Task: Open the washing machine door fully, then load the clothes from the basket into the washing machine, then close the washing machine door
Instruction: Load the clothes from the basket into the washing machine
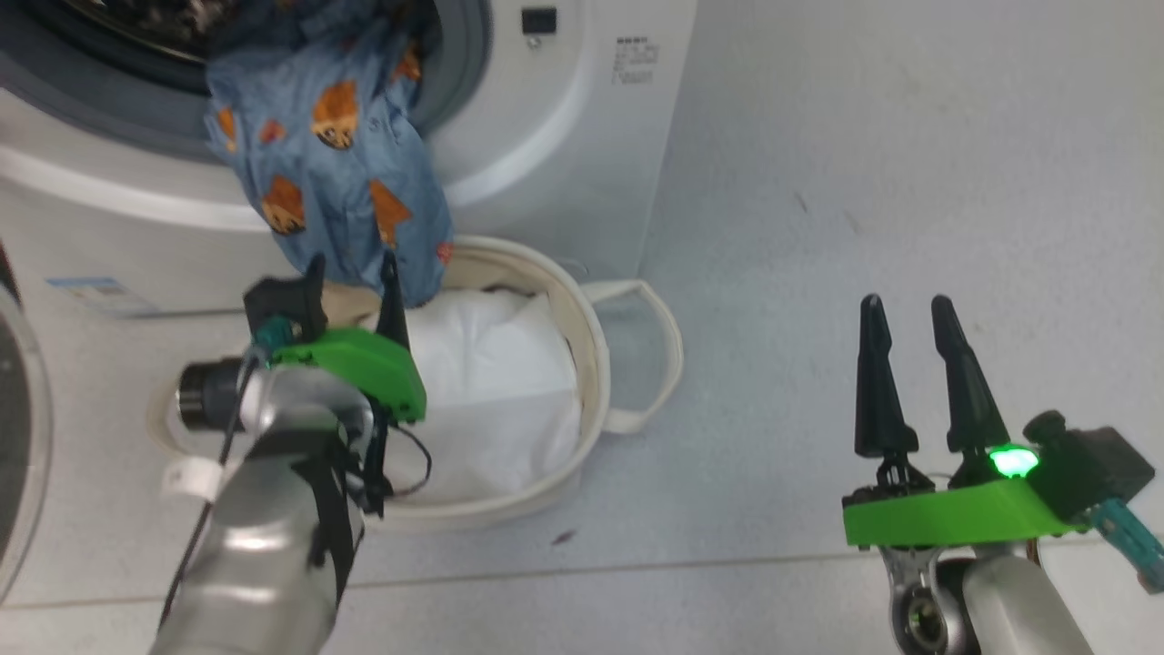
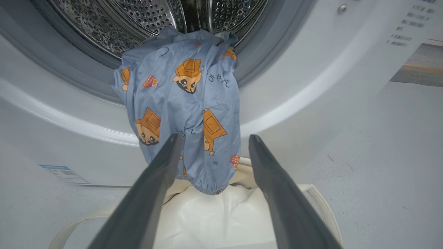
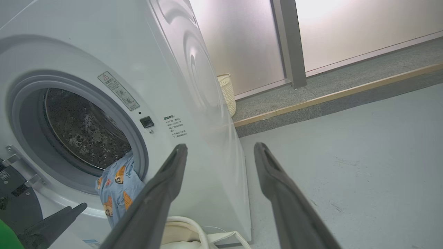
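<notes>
Big white front-loading washing machine [image 1: 564,118] takes the top-left of head view, grey-ringed steel drum mouth exposed. Its round black-rimmed door [image 3: 15,207] stands swung open on the hinge side, at lower left of R wrist view. Pale grey floor [image 1: 864,164] spreads out to the R. Round cream canvas basket [image 1: 596,364] w/ loop handles sits on the floor right against the machine front, below the drum mouth. A plain white sheet [image 1: 491,391] lies bunched inside it. Light blue garment [image 1: 336,164] w/ orange cartoon prints hangs half out of the drum: top end inside, the rest draped over the grey lip & down the front, hem down at the basket's rim. L tool [image 1: 353,273] is over the basket, fingers spread wide, tips either side of the garment's lower end. It grips nothing; can't tell if a finger touches the cloth. R tool [image 1: 907,309] hovers over the floor well to the R of the basket, fingers parted, empty.
</notes>
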You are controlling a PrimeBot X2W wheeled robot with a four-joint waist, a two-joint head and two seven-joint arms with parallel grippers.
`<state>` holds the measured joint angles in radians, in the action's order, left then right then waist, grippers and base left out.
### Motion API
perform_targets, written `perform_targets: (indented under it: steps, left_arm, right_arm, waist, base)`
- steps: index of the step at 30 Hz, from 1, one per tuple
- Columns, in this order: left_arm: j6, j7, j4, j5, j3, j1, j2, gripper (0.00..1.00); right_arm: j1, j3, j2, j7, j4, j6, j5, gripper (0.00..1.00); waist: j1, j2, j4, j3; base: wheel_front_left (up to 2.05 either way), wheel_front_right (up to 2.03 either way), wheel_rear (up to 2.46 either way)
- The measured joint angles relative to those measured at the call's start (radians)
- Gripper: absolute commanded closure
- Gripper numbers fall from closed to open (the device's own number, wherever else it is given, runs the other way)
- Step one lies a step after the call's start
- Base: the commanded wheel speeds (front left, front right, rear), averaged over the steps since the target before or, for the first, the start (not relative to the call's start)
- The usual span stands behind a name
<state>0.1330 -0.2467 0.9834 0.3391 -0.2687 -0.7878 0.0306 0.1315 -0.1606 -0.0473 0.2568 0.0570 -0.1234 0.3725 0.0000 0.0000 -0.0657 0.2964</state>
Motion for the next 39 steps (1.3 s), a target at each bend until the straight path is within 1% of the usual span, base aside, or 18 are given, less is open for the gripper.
perform_targets:
  steps: [1, 5, 12, 13, 15, 17, 19, 24, 28, 31, 34, 35, 36, 39]
  left_arm:
    - [0.0, 0.0, 0.0, 0.0, 0.0, 0.0, 0.0, 0.0]
    - [0.005, 0.0, 0.089, 0.0, 0.012, -0.117, 0.006, 0.0]
    - [0.011, 0.0, 0.221, 0.018, 0.034, -0.265, 0.037, 0.0]
    - [0.028, 0.0, 0.238, 0.018, 0.04, -0.277, 0.04, 0.0]
    - [0.091, 0.0, 0.263, 0.014, 0.044, -0.295, 0.056, 0.0]
    - [0.114, 0.0, 0.277, 0.025, 0.062, -0.31, 0.072, 0.0]
    - [0.122, 0.0, 0.29, 0.029, 0.065, -0.322, 0.078, 0.0]
    - [0.123, 0.004, 0.307, 0.043, 0.076, -0.344, 0.088, 0.0]
    - [0.149, 0.004, 0.312, 0.05, 0.084, -0.378, 0.109, 0.0]
    - [0.158, 0.005, 0.314, 0.051, 0.087, -0.401, 0.119, 0.0]
    - [0.157, 0.005, 0.315, 0.062, 0.09, -0.407, 0.122, 0.0]
    - [0.156, 0.004, 0.316, 0.063, 0.091, -0.407, 0.122, 0.58]
    - [0.15, 0.004, 0.316, 0.067, 0.091, -0.407, 0.122, 1.0]
    - [0.13, 0.002, 0.317, 0.069, 0.09, -0.408, 0.122, 1.0]
  right_arm:
    - [0.0, 0.0, 0.0, 0.0, 0.0, 0.0, 0.0, 0.0]
    - [0.046, -0.002, 0.0, 0.0, 0.001, 0.0, 0.0, 0.0]
    - [0.117, -0.013, 0.0, 0.0, 0.007, 0.0, 0.013, 0.0]
    - [0.121, -0.015, 0.0, 0.0, 0.007, 0.0, 0.017, 0.0]
    - [0.131, -0.018, 0.0, 0.0, 0.007, 0.0, 0.024, 0.0]
    - [0.133, -0.022, 0.0, 0.0, 0.007, 0.0, 0.029, 0.0]
    - [0.133, -0.026, 0.0, 0.0, 0.008, 0.0, 0.036, 0.0]
    - [0.141, -0.032, 0.0, 0.0, 0.011, 0.0, 0.036, 0.0]
    - [0.158, -0.036, 0.0, 0.0, 0.012, 0.0, 0.036, 0.0]
    - [0.167, -0.047, 0.0, 0.0, 0.011, 0.0, 0.035, 0.0]
    - [0.173, -0.047, 0.0, 0.0, 0.011, 0.0, 0.035, 0.0]
    - [0.173, -0.047, 0.0, 0.0, 0.011, 0.0, 0.035, 0.0]
    - [0.173, -0.047, 0.0, 0.0, 0.011, 0.0, 0.035, 0.0]
    - [0.173, -0.045, 0.0, 0.0, 0.011, 0.0, 0.034, 0.0]
  waist:
    - [0.0, 0.0, 0.0, 0.0]
    - [0.0001, 0.0, -0.024, 0.087]
    - [0.0003, 0.0, -0.079, 0.206]
    - [0.0003, -0.0001, -0.087, 0.217]
    - [0.0003, 0.0, -0.104, 0.235]
    - [0.0003, 0.0, -0.119, 0.248]
    - [0.0002, 0.0, -0.131, 0.259]
    - [0.0001, 0.0, -0.15, 0.282]
    - [0.0001, 0.0, -0.159, 0.304]
    - [0.0001, 0.0, -0.165, 0.32]
    - [0.0001, -0.0001, -0.168, 0.33]
    - [0.0001, 0.0, -0.168, 0.332]
    - [0.0001, 0.0, -0.167, 0.334]
    - [0.0001, 0.0, -0.162, 0.334]
  base:
    - [0.0, 0.0, 0.0]
    - [0.0, 0.0, 0.0]
    - [0.0, 0.0, 0.0]
    - [0.0, 0.0, 0.0]
    - [0.0, 0.0, 0.0]
    - [0.0, 0.0, 0.0]
    - [0.0, 0.0, 0.0]
    - [0.0, 0.0, 0.0]
    - [0.0, 0.0, 0.0]
    - [0.0, 0.0, 0.0]
    - [0.0, 0.0, 0.0]
    - [0.0, 0.0, 0.0]
    - [0.0, 0.0, 0.0]
    - [0.0, 0.0, 0.0]
